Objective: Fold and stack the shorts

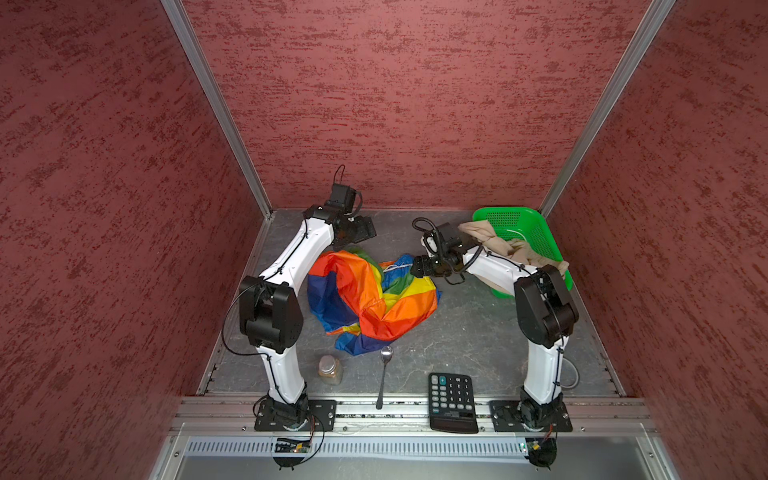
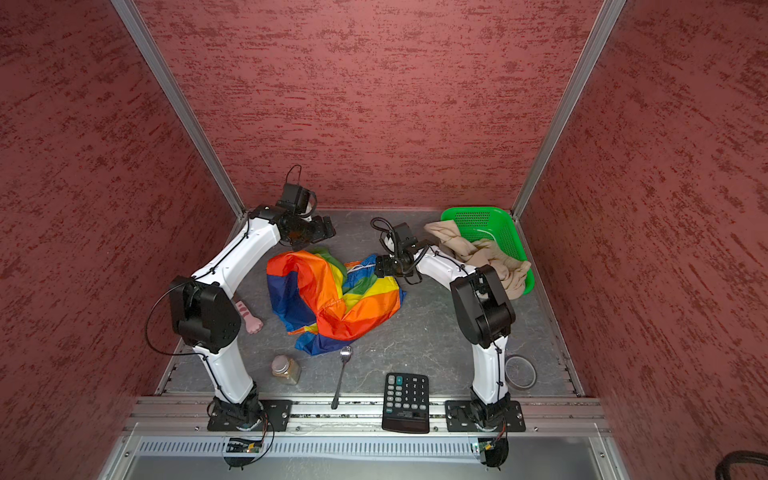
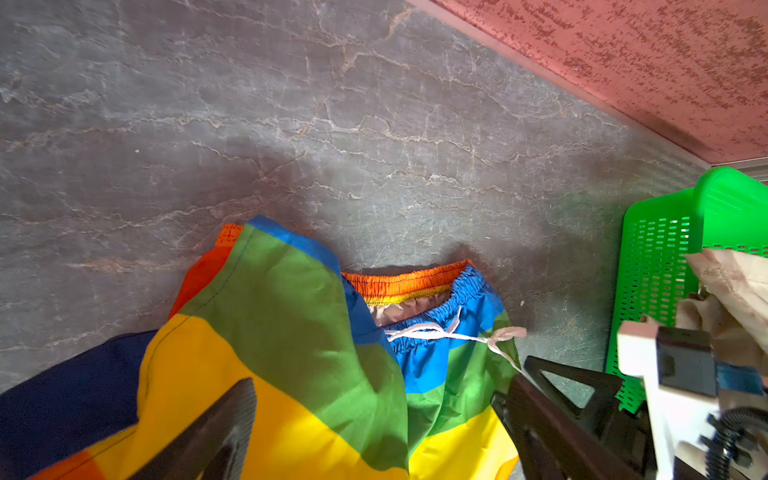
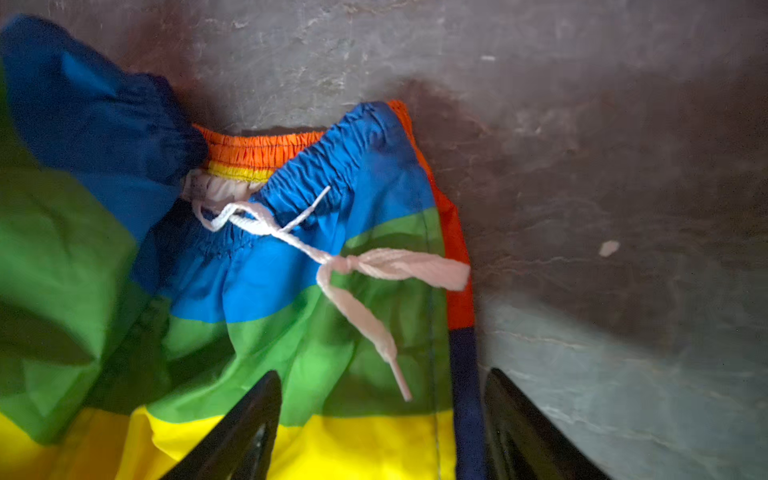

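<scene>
Centre of the table: rainbow shorts crumpled, unfolded, waistband toward the back wall, white drawstring loose on top.
Back right corner: beige shorts heaped in green basket, spilling over its rim, partly hidden by right arm.
Left gripper: hovers over the rainbow shorts' far left part, fingers spread wide, holding nothing.
Right gripper: low at waistband corner, fingers apart, straddling the side seam, not pinched shut.
Near-edge clutter: spoon bowl just beside the hem; spice jar near; calculator on front rail; tape roll by right base; pink paw toy half behind left elbow.
</scene>
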`<control>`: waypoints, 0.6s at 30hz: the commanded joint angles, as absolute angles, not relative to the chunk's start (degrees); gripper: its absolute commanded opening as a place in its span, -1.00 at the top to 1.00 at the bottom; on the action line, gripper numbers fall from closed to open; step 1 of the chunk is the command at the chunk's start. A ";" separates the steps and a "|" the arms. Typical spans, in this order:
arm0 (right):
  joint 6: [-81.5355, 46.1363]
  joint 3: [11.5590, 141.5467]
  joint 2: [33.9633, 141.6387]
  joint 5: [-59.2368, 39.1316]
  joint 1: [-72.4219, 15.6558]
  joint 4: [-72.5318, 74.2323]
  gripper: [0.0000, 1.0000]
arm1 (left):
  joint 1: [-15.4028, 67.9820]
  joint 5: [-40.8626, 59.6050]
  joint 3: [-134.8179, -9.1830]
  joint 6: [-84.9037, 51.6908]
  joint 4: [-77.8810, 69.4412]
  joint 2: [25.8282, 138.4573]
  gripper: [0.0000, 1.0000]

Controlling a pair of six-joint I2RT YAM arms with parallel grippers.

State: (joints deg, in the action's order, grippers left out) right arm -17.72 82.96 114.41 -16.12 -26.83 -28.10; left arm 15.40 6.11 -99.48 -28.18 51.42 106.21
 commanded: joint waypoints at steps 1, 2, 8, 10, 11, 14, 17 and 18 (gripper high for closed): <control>-18.81 84.98 117.69 -17.61 -26.82 -27.00 0.22 | 14.90 9.19 -97.21 -27.78 50.47 107.89 -0.90; -18.82 86.79 118.95 -17.57 -26.64 -27.72 0.34 | 14.85 9.71 -96.72 -27.84 50.28 108.05 -0.89; -16.33 105.33 128.31 -17.24 -24.81 -35.83 1.00 | 14.54 11.58 -92.22 -27.95 48.74 108.38 -0.88; -15.75 113.76 131.41 -16.19 -24.29 -39.08 1.00 | 14.43 12.15 -90.60 -27.80 48.19 107.82 -0.80; -15.56 119.11 133.02 -15.77 -24.17 -40.67 1.00 | 14.41 12.49 -89.86 -27.73 47.97 107.36 -0.77; -15.79 135.06 138.26 -14.68 -24.08 -44.42 1.00 | 14.33 13.23 -87.59 -27.82 47.19 105.81 -0.70; -17.53 149.61 143.29 -14.83 -24.08 -45.39 1.00 | 14.34 15.64 -85.07 -28.57 45.92 104.39 -0.65; -18.24 151.82 144.05 -15.17 -24.08 -44.42 1.00 | 14.41 16.36 -84.27 -28.94 45.59 104.09 -0.62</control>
State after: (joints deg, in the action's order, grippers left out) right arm -16.78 143.74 142.58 -15.99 -24.25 -42.48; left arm 14.61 13.39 -85.73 -28.49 47.48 106.85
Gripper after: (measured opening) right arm 0.047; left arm 0.816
